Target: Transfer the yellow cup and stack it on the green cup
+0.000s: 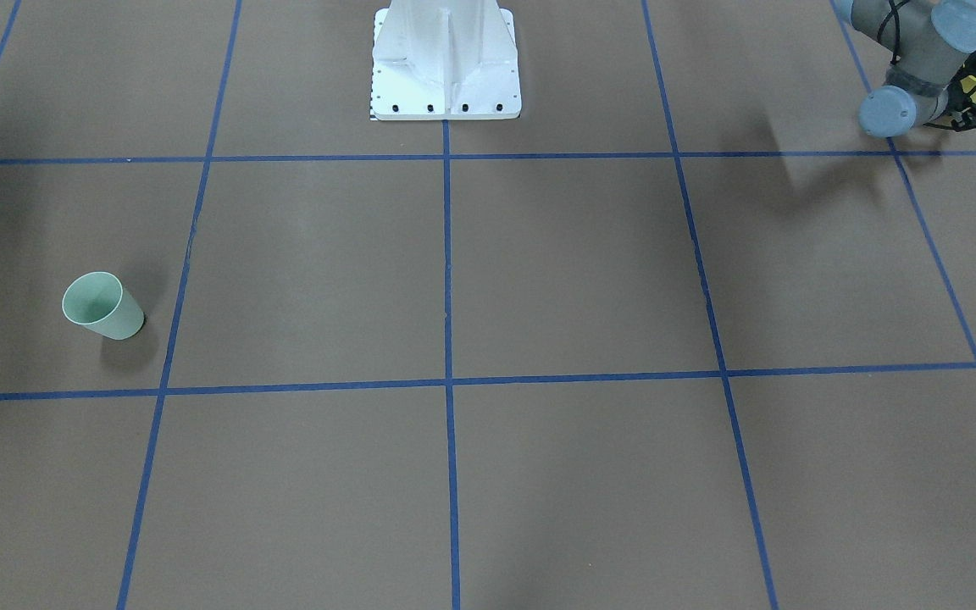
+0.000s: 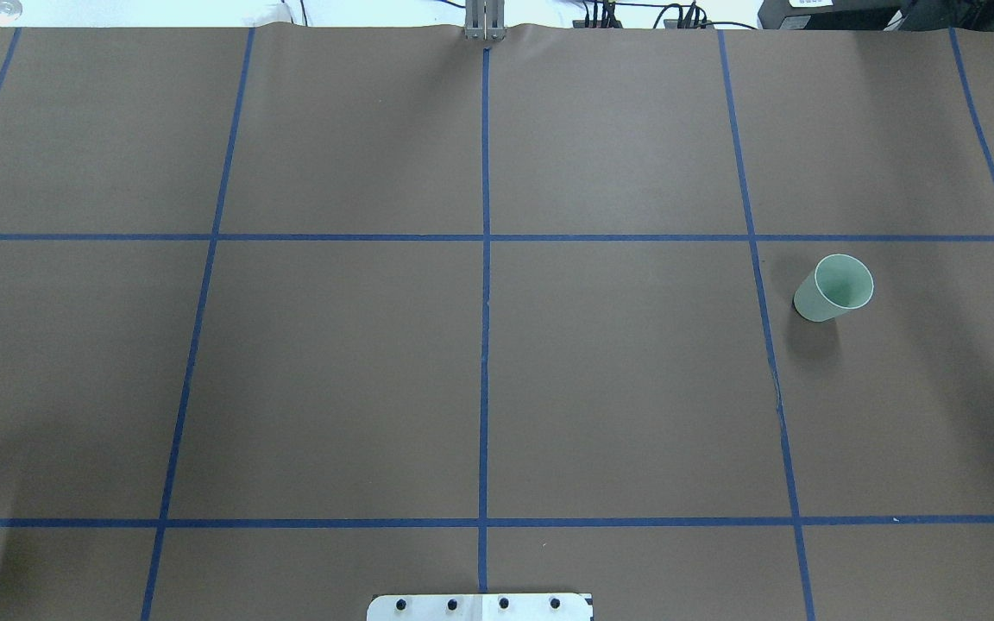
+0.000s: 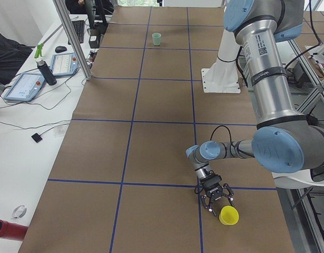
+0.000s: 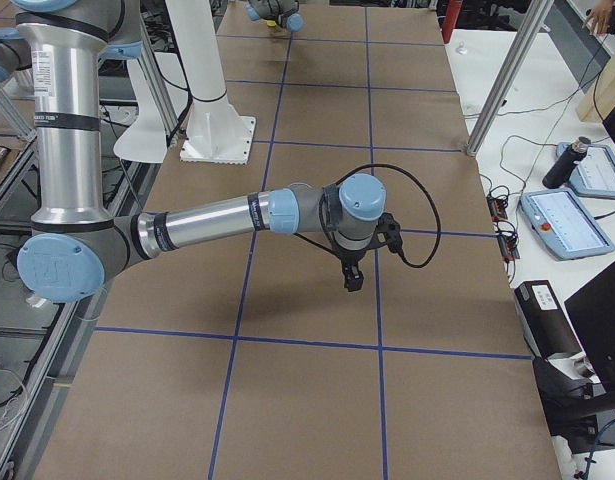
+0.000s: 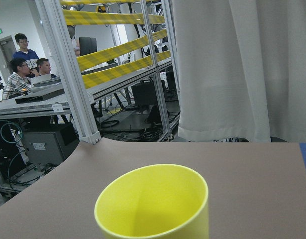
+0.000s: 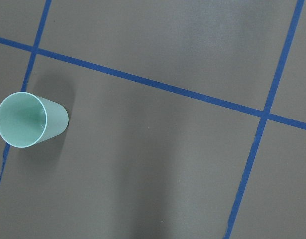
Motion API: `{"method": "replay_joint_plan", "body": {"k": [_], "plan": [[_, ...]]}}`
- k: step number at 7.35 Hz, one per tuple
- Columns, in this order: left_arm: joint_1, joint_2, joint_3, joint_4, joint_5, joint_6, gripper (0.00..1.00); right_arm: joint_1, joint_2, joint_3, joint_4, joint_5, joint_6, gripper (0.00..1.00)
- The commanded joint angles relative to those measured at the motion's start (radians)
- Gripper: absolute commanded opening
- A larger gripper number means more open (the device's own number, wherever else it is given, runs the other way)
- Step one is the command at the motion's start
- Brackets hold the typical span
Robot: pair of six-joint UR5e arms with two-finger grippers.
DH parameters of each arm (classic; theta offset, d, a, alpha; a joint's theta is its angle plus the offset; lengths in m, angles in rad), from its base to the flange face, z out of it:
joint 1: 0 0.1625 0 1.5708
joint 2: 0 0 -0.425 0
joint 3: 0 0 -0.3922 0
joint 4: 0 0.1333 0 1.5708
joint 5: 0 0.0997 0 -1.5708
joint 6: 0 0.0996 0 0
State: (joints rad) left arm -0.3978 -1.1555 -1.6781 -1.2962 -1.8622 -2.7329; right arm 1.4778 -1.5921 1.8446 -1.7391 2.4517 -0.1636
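Exterior left view: left gripper [image 3: 218,204] low over the table [image 3: 151,147], open.
Yellow cup [image 3: 228,215] upright just beside it at 4 o'clock; white base [image 3: 221,79] at 12, green cup [image 3: 157,39] upright far off at 11. Right gripper [image 4: 353,280], grip unreadable, hangs above blue tape [image 4: 378,310].

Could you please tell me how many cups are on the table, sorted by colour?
yellow cup: 1
green cup: 1
Total: 2 cups
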Motion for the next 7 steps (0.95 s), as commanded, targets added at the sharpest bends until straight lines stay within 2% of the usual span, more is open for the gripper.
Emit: {"method": "replay_joint_plan", "body": {"k": [1, 6, 7], "plan": [[0.005, -0.001, 0.018, 0.001, -0.011, -0.017, 1.00, -0.004, -0.002, 0.001, 0.000, 0.001, -0.001, 0.99], [0.026, -0.001, 0.083, -0.037, -0.055, -0.044, 1.00, -0.007, 0.000, 0.002, -0.002, 0.001, 0.001, 0.99], [0.046, -0.003, 0.084, -0.035, -0.060, -0.042, 0.81, -0.007, -0.002, 0.008, -0.002, 0.001, 0.001, 0.99]]}}
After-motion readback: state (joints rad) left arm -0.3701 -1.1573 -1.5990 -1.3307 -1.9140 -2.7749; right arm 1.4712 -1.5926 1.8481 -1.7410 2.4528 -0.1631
